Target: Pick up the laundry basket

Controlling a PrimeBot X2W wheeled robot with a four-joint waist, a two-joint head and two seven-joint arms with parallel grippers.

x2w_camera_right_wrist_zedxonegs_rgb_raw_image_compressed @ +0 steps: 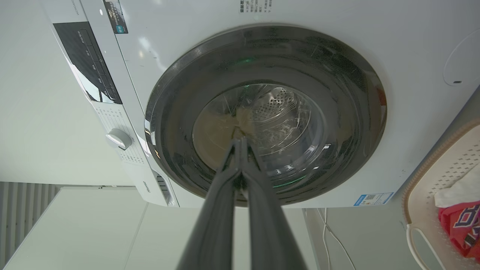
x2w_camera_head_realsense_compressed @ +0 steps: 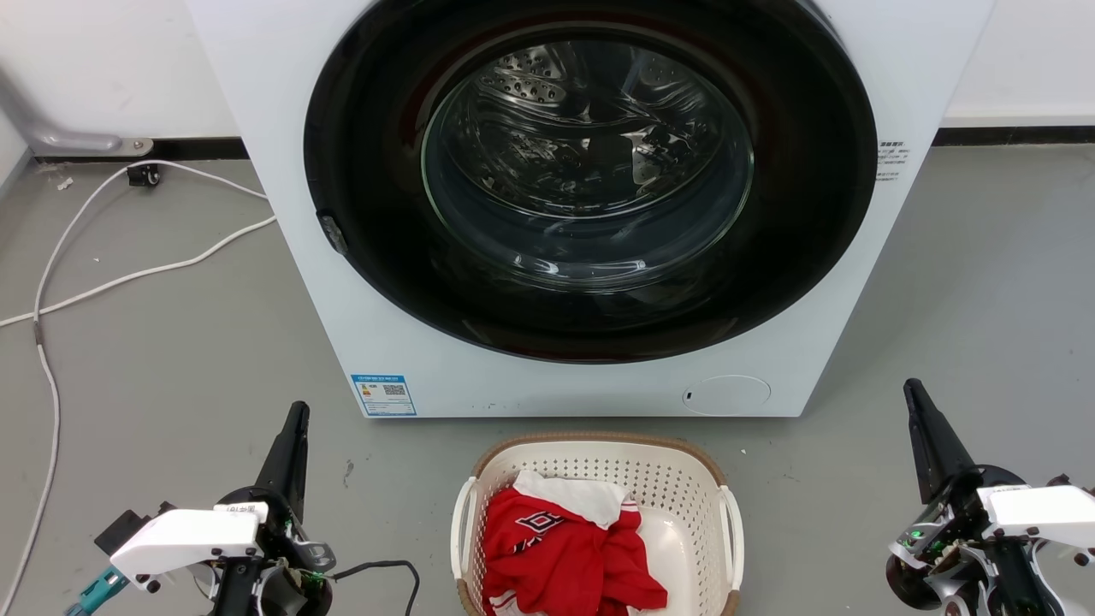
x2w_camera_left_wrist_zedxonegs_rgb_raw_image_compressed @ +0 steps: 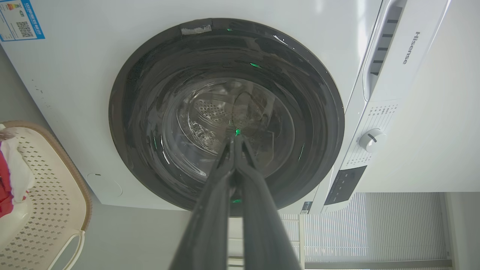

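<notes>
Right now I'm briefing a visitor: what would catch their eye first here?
The washing machine with its dark round door dominates the upper middle. Before it sits the laundry basket, a bright red garment inside. The left gripper and right gripper, both shut, flank it.

perforated plastic laundry basket, red cloth, glossy glass door.

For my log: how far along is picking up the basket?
Nothing done: the laundry basket sits on the floor before the washing machine. In hand: nothing; left tool and right tool are shut, flanking it, apart from it. Remaining: grasp and lift.
</notes>
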